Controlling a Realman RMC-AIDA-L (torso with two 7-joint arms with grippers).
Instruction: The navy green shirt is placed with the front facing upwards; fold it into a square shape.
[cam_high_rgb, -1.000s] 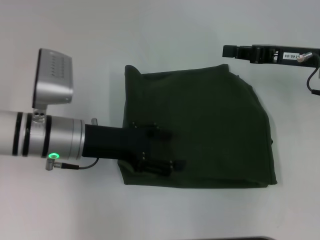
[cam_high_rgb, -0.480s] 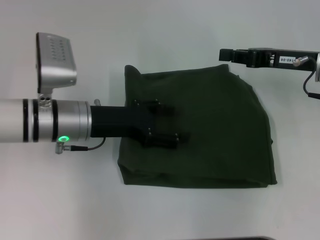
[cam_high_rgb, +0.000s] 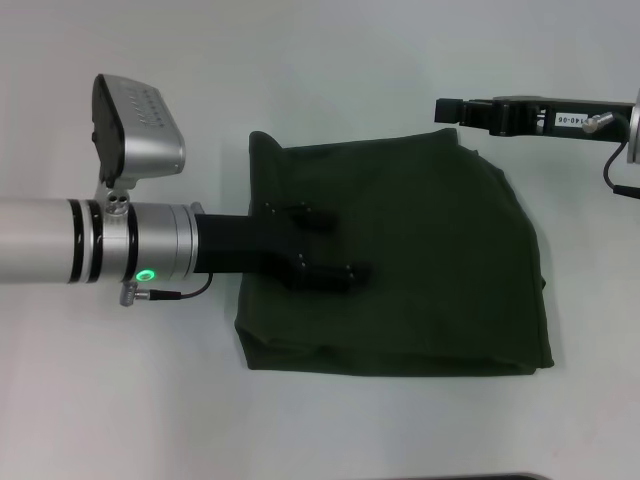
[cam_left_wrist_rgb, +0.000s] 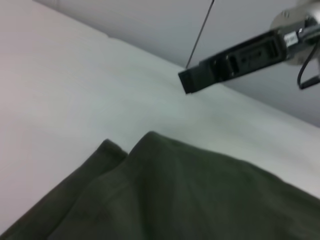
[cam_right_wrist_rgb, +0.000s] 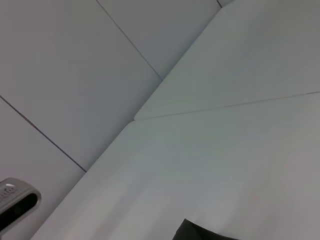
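Note:
The navy green shirt (cam_high_rgb: 440, 260) lies folded into a rough square on the white table (cam_high_rgb: 330, 70), plain dark side up with no print showing. My left gripper (cam_high_rgb: 335, 243) reaches in from the left and hovers over the shirt's left half. Its two black fingers (cam_high_rgb: 305, 213) are spread, with nothing between them. My right gripper (cam_high_rgb: 450, 107) hangs just beyond the shirt's far right corner, apart from the cloth. The left wrist view shows the shirt's far edge (cam_left_wrist_rgb: 175, 200) and the right gripper (cam_left_wrist_rgb: 189, 81) above the table. A corner of the shirt (cam_right_wrist_rgb: 200, 232) shows in the right wrist view.
White tabletop surrounds the shirt on all sides. A dark strip (cam_high_rgb: 500, 477) marks the table's near edge. Grey wall panels (cam_right_wrist_rgb: 75, 75) rise behind the table.
My left gripper has moved toward the far side across the shirt's left half, and the wrist has rolled. The right gripper has edged slightly left. The shirt has not moved.

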